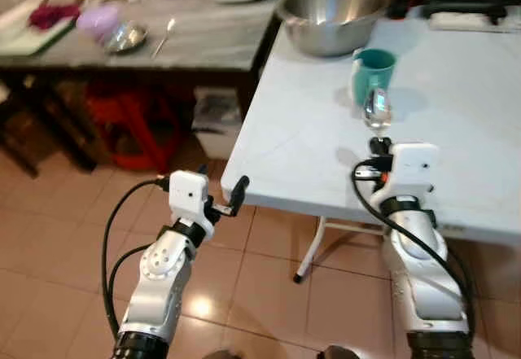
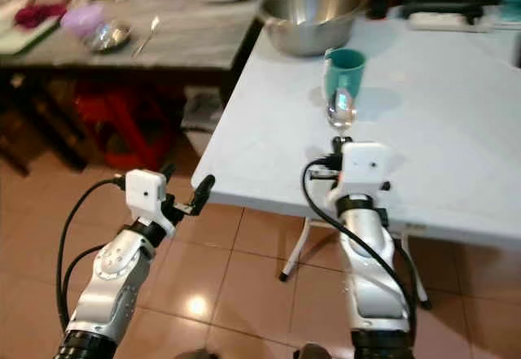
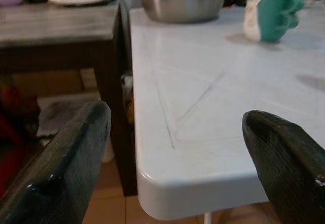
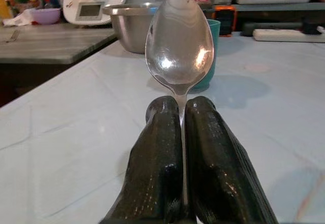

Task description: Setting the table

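The table (image 1: 456,131) spreads ahead of both arms. Above it, near its front edge, the right pincer (image 4: 181,113) is clamped on the spoon (image 4: 179,49), bowl pointing toward the mug (image 1: 373,72). The left pincer (image 3: 172,148), fingers apart, idles beside the table corner.

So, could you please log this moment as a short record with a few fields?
right gripper: shut on the spoon, held above the white table, bowl end pointing away from the robot
left gripper: open, off the table's near left corner, holding nothing
teal mug: upright on the white table, beyond the spoon
steel bowl: at the table's far left edge
side table: dark, to the left, carrying a small bowl and other kitchen items
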You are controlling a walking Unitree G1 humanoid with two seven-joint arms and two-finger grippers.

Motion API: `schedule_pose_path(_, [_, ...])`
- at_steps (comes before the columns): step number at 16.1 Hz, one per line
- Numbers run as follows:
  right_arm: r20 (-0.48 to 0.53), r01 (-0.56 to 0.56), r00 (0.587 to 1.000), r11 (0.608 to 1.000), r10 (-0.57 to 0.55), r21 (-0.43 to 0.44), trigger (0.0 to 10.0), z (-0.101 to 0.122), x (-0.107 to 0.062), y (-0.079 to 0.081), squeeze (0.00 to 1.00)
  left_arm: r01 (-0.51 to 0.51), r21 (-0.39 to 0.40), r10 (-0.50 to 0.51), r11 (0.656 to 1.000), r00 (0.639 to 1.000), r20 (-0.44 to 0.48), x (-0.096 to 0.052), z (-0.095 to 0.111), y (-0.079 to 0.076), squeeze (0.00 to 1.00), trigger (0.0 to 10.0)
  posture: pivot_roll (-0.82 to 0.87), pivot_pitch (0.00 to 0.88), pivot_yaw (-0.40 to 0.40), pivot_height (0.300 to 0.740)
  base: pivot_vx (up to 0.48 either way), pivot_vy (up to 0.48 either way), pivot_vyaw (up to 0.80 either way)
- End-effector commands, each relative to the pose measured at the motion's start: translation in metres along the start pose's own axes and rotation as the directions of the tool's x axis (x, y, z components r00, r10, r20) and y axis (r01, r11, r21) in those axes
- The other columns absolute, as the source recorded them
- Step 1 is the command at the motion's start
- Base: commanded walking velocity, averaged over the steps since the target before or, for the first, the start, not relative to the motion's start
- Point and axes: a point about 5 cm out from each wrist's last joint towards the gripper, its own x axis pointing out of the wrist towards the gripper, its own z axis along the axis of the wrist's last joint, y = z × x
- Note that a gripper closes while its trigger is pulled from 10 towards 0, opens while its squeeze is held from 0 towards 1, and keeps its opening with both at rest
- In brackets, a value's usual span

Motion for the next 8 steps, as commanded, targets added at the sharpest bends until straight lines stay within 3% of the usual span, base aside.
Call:
schedule_pose_path(1, [0.023,-0.024,0.999,0.999,0.023,0.04,10.0,0.0042,0.0011,0.0094,0.0,-0.018,0.012,0.018,1.0,1.0,-0.024,-0.0047,-0.0038,0.0086,0.0,10.0,-0.15,0.107,0.106,0.74,0.0,0.469,0.0])
schedule_pose_path(3, [0.008,-0.011,1.0,0.997,0.01,0.077,10.0,0.003,0.0018,0.0081,0.0,-0.015,0.011,0.016,1.0,1.0,-0.025,-0.0043,-0.0044,0.0078,0.0,10.0,-0.15,0.103,0.108,0.74,0.0,0.469,0.0])
schedule_pose_path(8, [0.021,0.015,1.0,0.999,-0.016,0.046,10.0,0.0038,0.0021,0.0068,0.0,-0.003,0.007,0.003,1.0,1.0,-0.027,-0.0035,-0.0055,0.0031,0.0,10.0,-0.15,0.102,0.11,0.74,0.0,0.469,0.0])
